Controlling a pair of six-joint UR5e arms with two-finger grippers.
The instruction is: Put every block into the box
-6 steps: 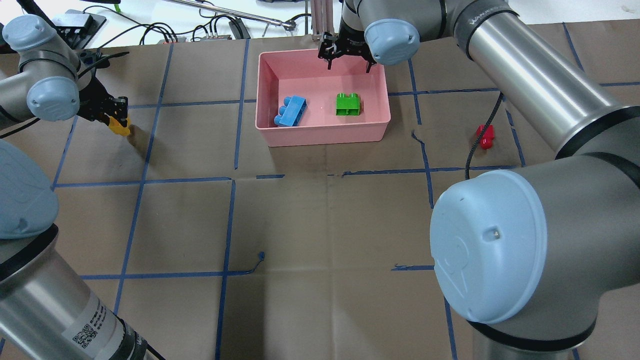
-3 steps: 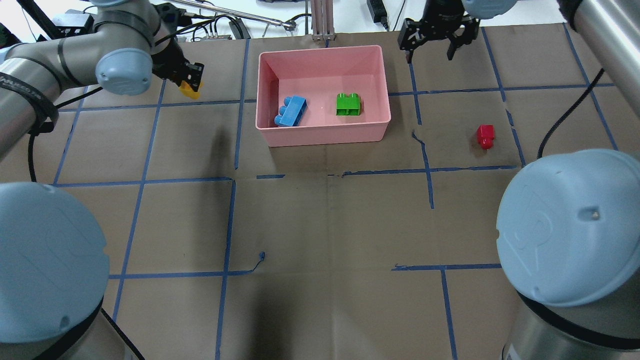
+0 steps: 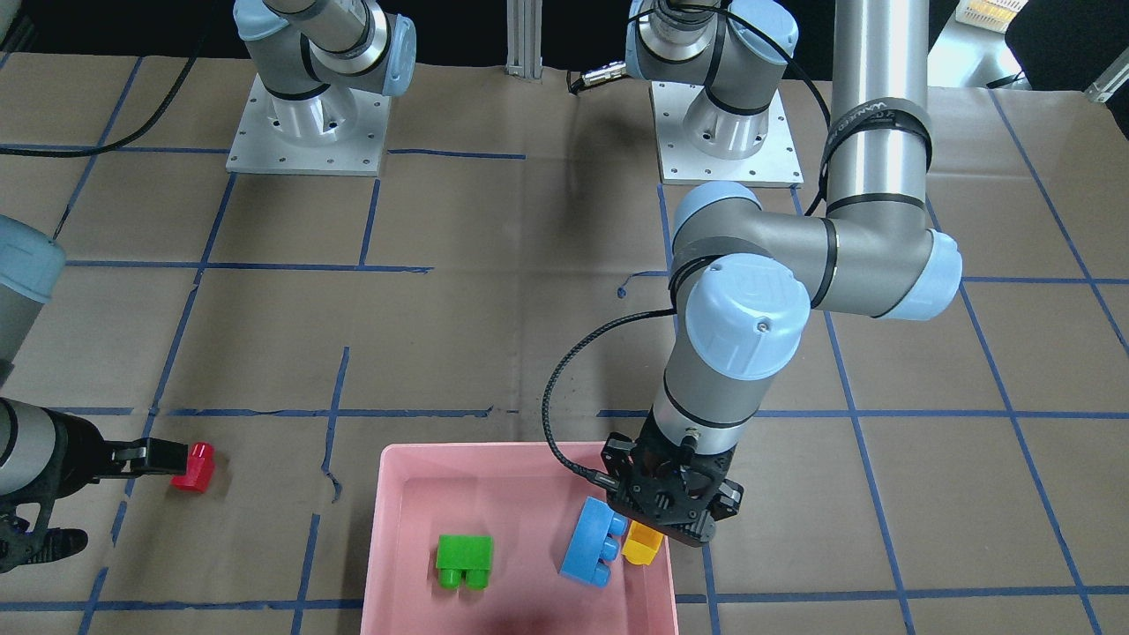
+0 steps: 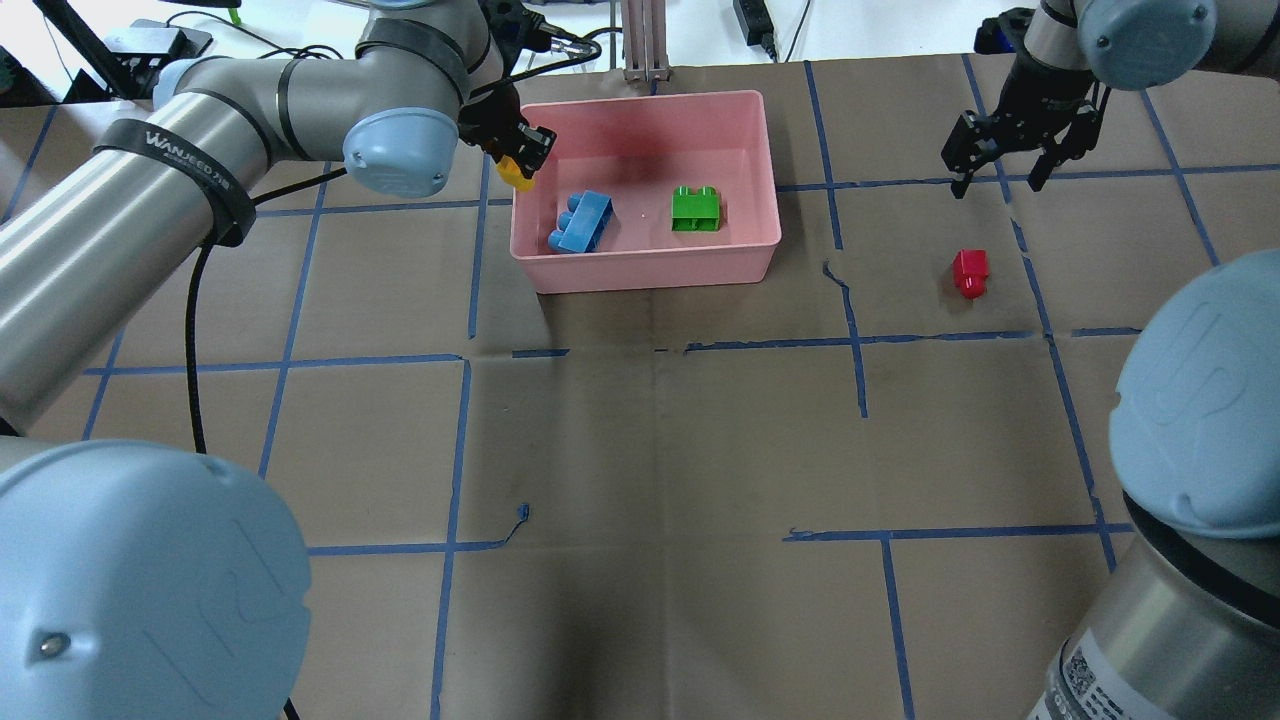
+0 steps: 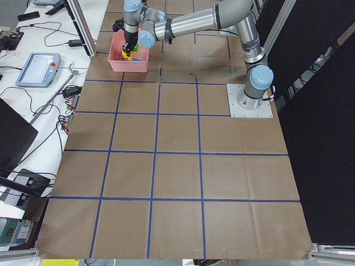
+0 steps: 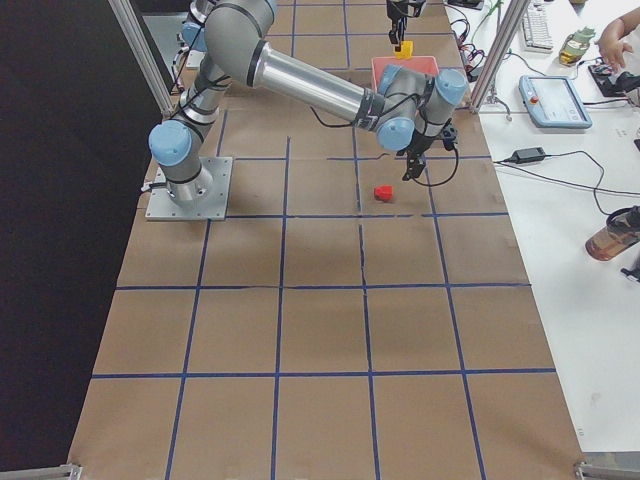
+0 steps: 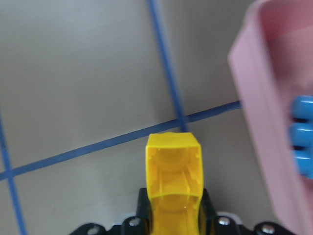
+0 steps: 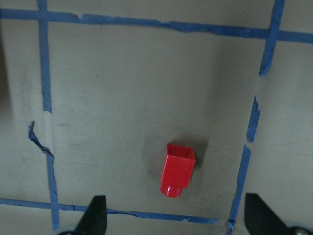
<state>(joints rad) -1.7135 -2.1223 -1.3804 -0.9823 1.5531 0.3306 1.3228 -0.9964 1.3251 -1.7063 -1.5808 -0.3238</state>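
Note:
The pink box (image 4: 650,268) stands at the table's far middle and holds the blue three-stud block (image 4: 583,222) and the green block (image 4: 697,209). My left gripper (image 4: 520,165) is shut on the yellow block (image 4: 517,177) and holds it in the air at the box's left rim. In the left wrist view the yellow block (image 7: 173,171) hangs beside the pink wall (image 7: 259,107). The red block (image 4: 970,272) lies on the table right of the box. My right gripper (image 4: 996,187) is open and empty, above and just beyond it. The red block also shows in the right wrist view (image 8: 177,169).
Brown paper with blue tape lines covers the table (image 4: 640,450). Cables and an aluminium post (image 4: 645,40) sit past the far edge. The left arm's grey links (image 4: 200,180) reach across the left half. A black cable (image 4: 195,330) hangs from that arm.
My left gripper has carried the yellow block rightward from the table's far left to the box's left rim. My right gripper has moved from the box's back edge to above the red block.

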